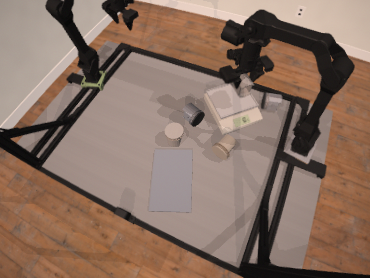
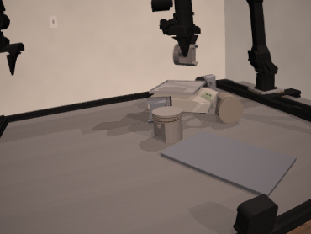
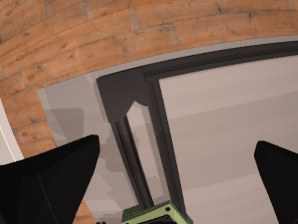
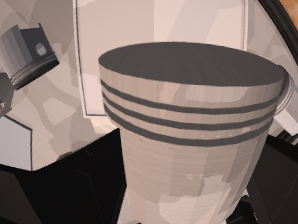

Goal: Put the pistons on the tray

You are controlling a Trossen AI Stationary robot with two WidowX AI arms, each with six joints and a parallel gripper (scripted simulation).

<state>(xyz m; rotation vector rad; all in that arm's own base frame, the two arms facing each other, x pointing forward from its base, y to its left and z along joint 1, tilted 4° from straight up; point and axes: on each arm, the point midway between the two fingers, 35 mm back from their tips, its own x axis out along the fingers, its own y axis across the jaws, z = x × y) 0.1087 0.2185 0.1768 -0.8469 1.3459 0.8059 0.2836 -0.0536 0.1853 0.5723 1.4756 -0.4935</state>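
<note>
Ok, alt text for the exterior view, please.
The right arm's pincer holds a piston in the air above a scale. Three more pistons lie or stand near the scale and one peeks out behind it; the flat steel tray in the foreground bears none.

Brown wood floor point(image 1: 300, 225) point(image 2: 305, 228) point(image 3: 65, 45) point(image 4: 293, 7) lies lower than the left gripper point(image 1: 120, 21) point(image 2: 13, 69) point(image 3: 181, 147). Past the right gripper point(image 1: 246, 79) point(image 2: 185, 48) point(image 4: 184, 132) is a plain wall point(image 1: 340, 30) point(image 2: 105, 55) with a little white plug socket point(image 1: 300, 11) point(image 2: 53, 21). A small black box point(image 1: 125, 214) point(image 2: 256, 215) sits well away from both grippers, lower down.
</note>
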